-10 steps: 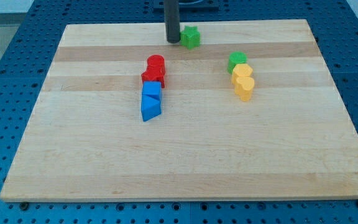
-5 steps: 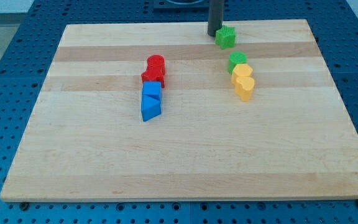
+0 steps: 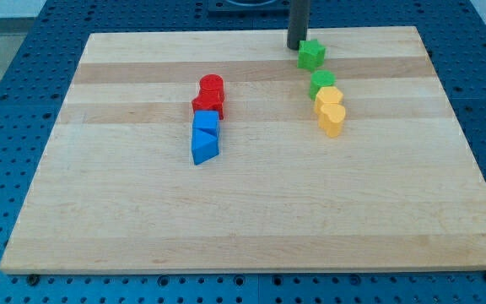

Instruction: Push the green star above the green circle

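The green star (image 3: 311,55) lies near the view's top edge of the wooden board, a little above and slightly left of the green circle (image 3: 322,83), with a small gap between them. My tip (image 3: 297,46) stands at the star's upper left, touching or nearly touching it. The dark rod runs up out of the view's top.
Two yellow blocks (image 3: 330,111) sit in a column directly below the green circle. At the board's middle left, a red cylinder (image 3: 212,85) and a red block (image 3: 207,105) stand above a blue cube (image 3: 206,123) and a blue wedge (image 3: 204,148). The wooden board (image 3: 251,211) lies on a blue perforated table.
My tip has pushed the green star from the top middle to the right, then slightly down, to just above the green circle. The other blocks have not moved.
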